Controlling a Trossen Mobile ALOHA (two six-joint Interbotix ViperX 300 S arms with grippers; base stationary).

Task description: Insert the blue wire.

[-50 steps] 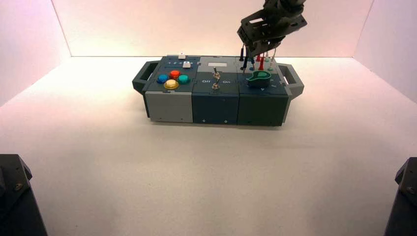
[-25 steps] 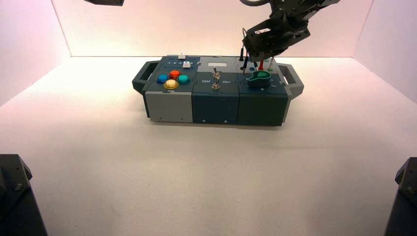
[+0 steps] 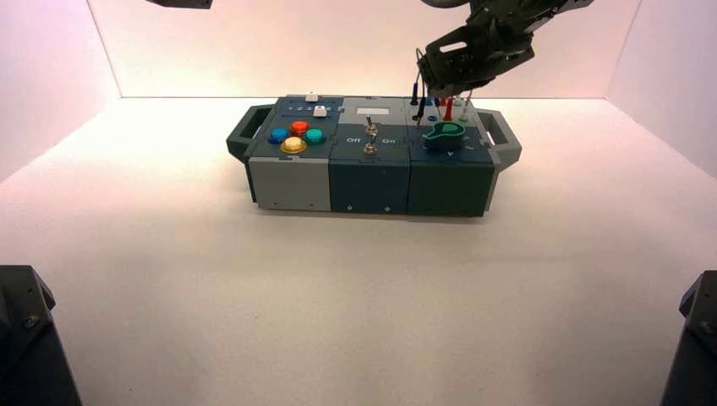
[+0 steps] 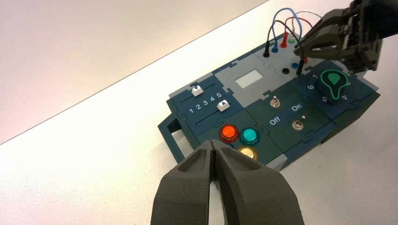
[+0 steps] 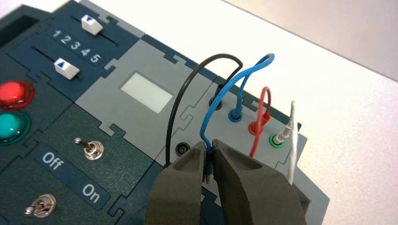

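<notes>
- Since a second ago, the right arm has slid a little to the right, and a dark bit of the left arm has come in at the top left of the high view.
- The right gripper is over the right part of the box, by the wire holes.
- It is pinched shut on one end of the blue wire, with metal pins poking out below the fingers.
- The wire's other end sits in the blue hole in the back row, and the wire loops up between its two ends.
- The black wire is just beside it.
- The red wire and white wire are near too.
- The left gripper waits up to the left, closed, with nothing in it.
</notes>
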